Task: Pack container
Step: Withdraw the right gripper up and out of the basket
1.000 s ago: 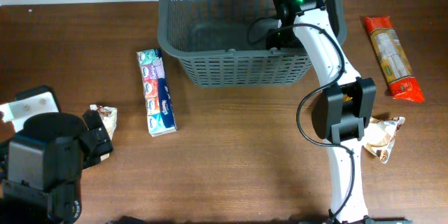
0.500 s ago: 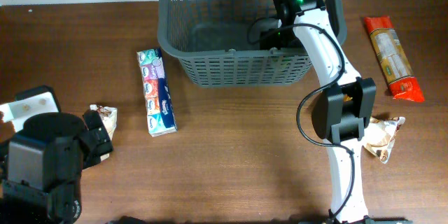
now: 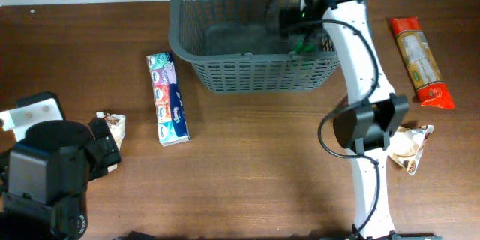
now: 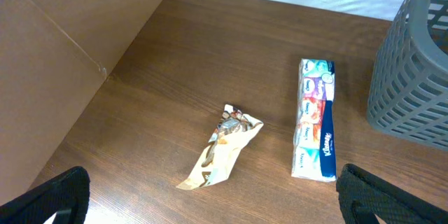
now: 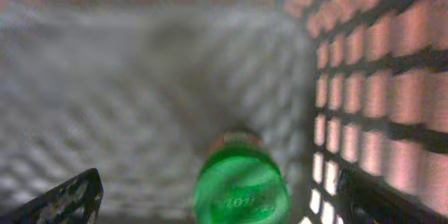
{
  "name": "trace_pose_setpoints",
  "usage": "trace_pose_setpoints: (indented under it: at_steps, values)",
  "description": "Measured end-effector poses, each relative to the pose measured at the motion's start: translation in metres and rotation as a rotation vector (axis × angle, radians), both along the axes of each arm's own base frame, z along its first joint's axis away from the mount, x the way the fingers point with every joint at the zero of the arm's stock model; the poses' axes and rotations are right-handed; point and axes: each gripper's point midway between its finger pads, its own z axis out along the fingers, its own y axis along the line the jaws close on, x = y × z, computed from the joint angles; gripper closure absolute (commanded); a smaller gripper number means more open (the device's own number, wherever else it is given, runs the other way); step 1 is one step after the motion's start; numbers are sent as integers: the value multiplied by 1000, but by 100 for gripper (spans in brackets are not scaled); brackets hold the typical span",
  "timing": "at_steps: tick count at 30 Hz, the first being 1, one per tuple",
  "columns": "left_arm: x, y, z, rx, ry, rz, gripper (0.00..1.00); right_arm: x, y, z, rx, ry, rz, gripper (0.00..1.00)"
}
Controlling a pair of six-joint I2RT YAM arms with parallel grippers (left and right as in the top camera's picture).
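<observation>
The dark grey lattice basket (image 3: 255,71) stands at the back of the table. My right gripper (image 3: 296,24) is inside it near the right wall, open; in the right wrist view (image 5: 224,206) the fingers are spread wide. A round green-ended packet (image 5: 240,189) lies on the basket floor (image 5: 126,112) below them, free of the fingers. My left gripper (image 4: 210,206) is open and empty at the front left (image 3: 105,146), near a crumpled tan snack packet (image 4: 222,147).
A long tissue pack (image 3: 168,99) lies left of the basket, also in the left wrist view (image 4: 315,119). A red-ended packet (image 3: 420,61) lies at the far right. A tan packet (image 3: 409,146) lies beside the right arm.
My right wrist has risen and shifted toward the back of the basket, away from the front wall. The left arm and the loose packets have not moved.
</observation>
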Motion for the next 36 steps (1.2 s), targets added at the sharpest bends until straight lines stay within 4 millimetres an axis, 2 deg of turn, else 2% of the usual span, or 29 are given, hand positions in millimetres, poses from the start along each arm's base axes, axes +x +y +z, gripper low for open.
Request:
trace_pose_setpoints:
  at_steps: [4,7,9,10,12,14,18,19,23,27,30,36]
  values:
    - [0,0,0,0,0,0,0,0,-6,63,10,-147,-8,1]
    - [0,0,0,0,0,0,0,-9,-22,100,-10,-228,-43,1]
    - [0,0,0,0,0,0,0,-21,-53,128,-49,-275,-125,1]
    - [0,0,0,0,0,0,0,-27,-66,133,-65,-272,-164,1]
    - [0,0,0,0,0,0,0,-42,-107,143,-109,-265,-283,1]
    - [0,0,0,0,0,0,0,-48,-139,151,-129,-280,-373,1]
    - [0,0,0,0,0,0,1,-63,-204,168,-121,-314,-556,1]
    - [0,0,0,0,0,0,1,-72,-225,175,-107,-330,-617,1]
    - [0,0,0,0,0,0,0,-96,-270,194,-77,-371,-731,1]
    - [0,0,0,0,0,0,0,-114,-303,197,-59,-371,-794,1]
    - [0,0,0,0,0,0,0,-122,-322,182,-51,-310,-825,1]
    - [0,0,0,0,-1,0,0,-134,-346,109,-18,-52,-932,1]
